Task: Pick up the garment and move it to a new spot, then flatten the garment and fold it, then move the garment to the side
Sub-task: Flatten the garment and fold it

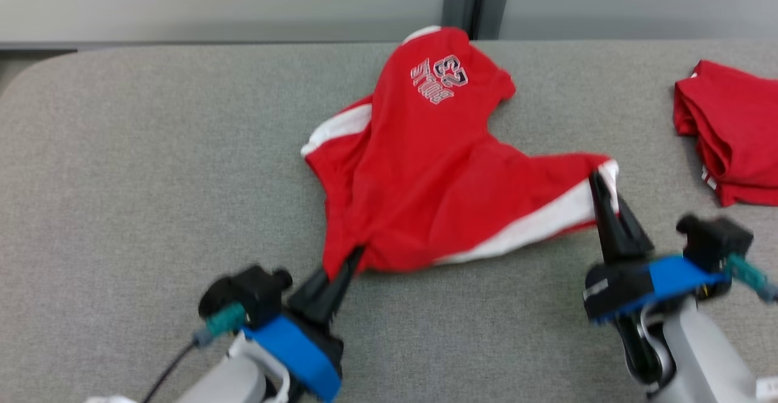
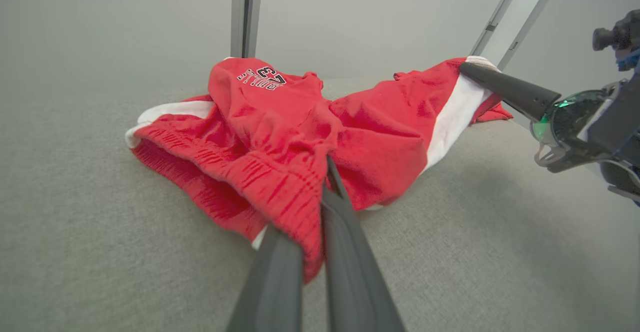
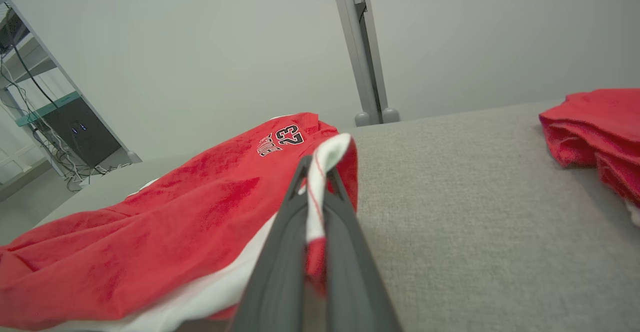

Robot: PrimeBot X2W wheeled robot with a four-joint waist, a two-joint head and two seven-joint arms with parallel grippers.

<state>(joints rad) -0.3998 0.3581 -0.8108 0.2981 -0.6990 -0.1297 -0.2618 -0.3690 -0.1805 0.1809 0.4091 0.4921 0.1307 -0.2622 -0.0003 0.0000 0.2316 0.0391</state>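
- Currently, item one: garment (image 1: 425, 178), red shorts with white side stripes, lying crumpled on the grey surface (image 1: 121, 178) directly in front of the grey post (image 1: 477, 2). I see its printed end, numbered "23" (image 1: 450, 72), closest to the post.
- Item two: left end effector (image 1: 355, 256), nearer me than the post and to its left. Its fingers are pressed together on the garment's ribbed waistband (image 2: 240, 167), with red cloth caught between them in my left wrist view.
- Item three: right end effector (image 1: 598, 178), nearer me than the post and to its right. Its fingers are pinching a corner of the garment at the white stripe (image 1: 535, 220). In my right wrist view a fold of white cloth sits between the two fingers. That corner looks raised off the surface, with shadow under it.
- Item four: the cloth between the two grips hangs loose and wrinkled, not flat.
- Item five: second red cloth pile (image 1: 729, 129), folded, well to the right of the post, apart from the garment.
- Item six: shelf rack (image 3: 75, 126) with cables, off the surface, far to the left of the post in my right wrist view.
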